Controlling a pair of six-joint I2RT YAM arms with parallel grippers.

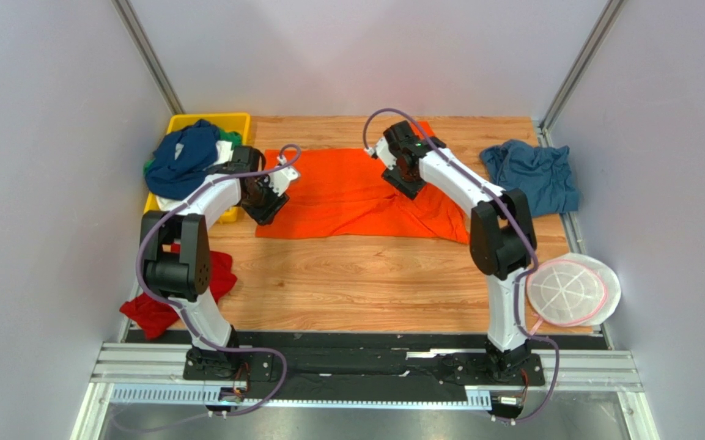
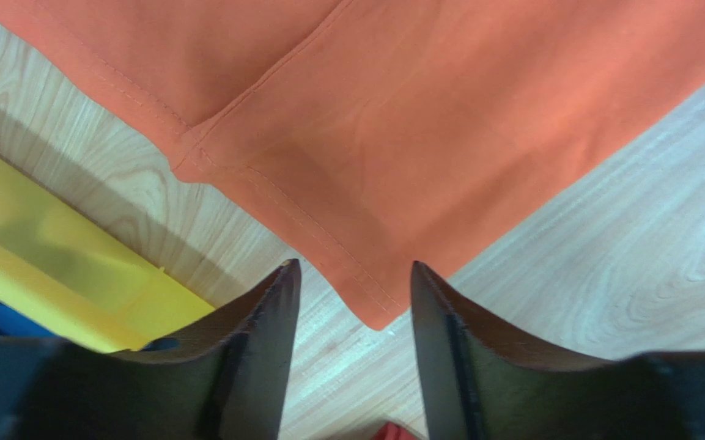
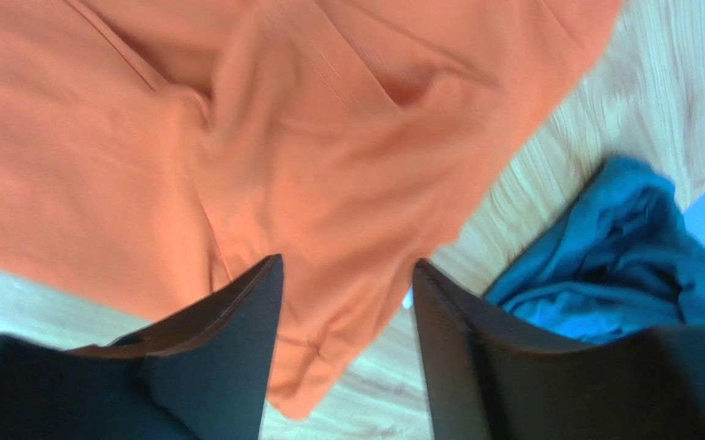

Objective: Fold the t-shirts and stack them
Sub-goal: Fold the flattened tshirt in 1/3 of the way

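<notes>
A bright orange t-shirt lies spread across the back middle of the wooden table. My left gripper hovers over its near left corner. In the left wrist view that gripper is open, and the hemmed orange corner lies flat on the wood between the fingers, touching neither. My right gripper is over the shirt's right part. The right wrist view shows it open above rumpled orange cloth that rests on the table. A steel-blue t-shirt lies crumpled at the back right.
A yellow tray at the back left holds a navy shirt on top of white and green cloth. A red shirt hangs over the left table edge. A round white-and-pink disc sits at the near right. Grey walls close in both sides.
</notes>
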